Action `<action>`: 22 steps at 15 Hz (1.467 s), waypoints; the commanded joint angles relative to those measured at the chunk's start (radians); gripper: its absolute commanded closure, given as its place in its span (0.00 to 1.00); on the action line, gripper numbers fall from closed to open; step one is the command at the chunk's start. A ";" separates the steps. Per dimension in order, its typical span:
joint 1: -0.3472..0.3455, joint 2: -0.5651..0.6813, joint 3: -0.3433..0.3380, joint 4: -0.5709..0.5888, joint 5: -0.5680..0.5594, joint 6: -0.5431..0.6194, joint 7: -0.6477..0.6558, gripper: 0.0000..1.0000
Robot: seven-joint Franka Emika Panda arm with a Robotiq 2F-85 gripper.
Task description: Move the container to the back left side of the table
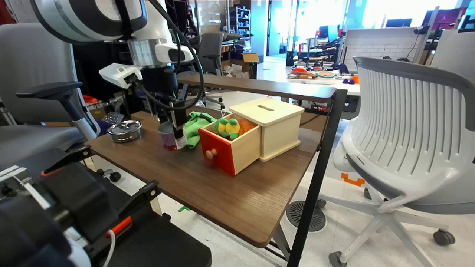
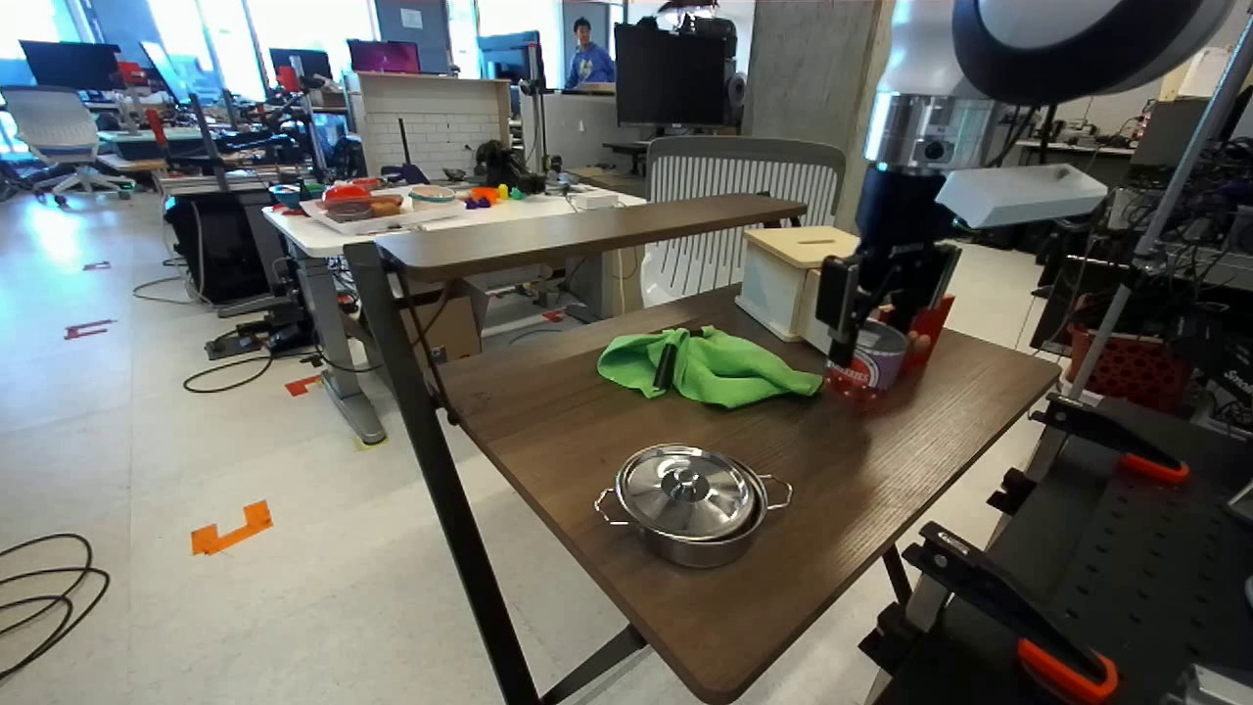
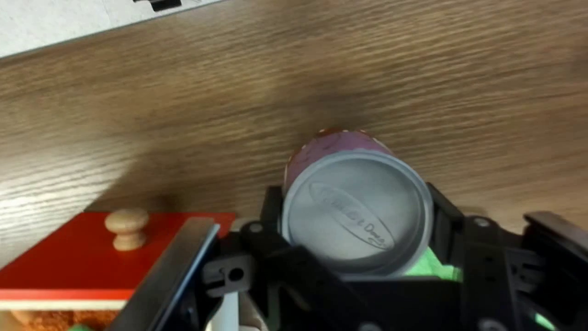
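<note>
The container [image 1: 168, 140] is a small cylindrical cup with a purple-pink label and a grey lid. It stands upright at the dark brown table [image 1: 226, 196], and it also shows in an exterior view [image 2: 883, 352]. I cannot tell if it touches the tabletop. In the wrist view the container's grey lid [image 3: 353, 209] fills the space between the fingers of my gripper [image 3: 356, 202]. Both fingers press against its sides, so the gripper is shut on it. The gripper also shows in both exterior views [image 1: 172, 124] [image 2: 884, 328], pointing down. A finger hides part of the container.
A wooden box [image 1: 280, 133] has its red-fronted drawer [image 1: 219, 155] pulled out beside the container, with toys inside. A green cloth [image 2: 724, 367] lies close to the container. A lidded metal pot [image 2: 700, 553] stands near a table corner. A raised shelf [image 2: 587, 230] runs along one table edge.
</note>
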 commanded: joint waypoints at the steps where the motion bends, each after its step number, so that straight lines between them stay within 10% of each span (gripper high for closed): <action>1: 0.062 -0.065 0.016 -0.004 -0.014 0.013 0.009 0.53; 13: 0.280 0.146 0.029 0.308 -0.138 -0.057 0.105 0.53; 22: 0.315 0.358 0.018 0.553 -0.122 -0.177 0.094 0.53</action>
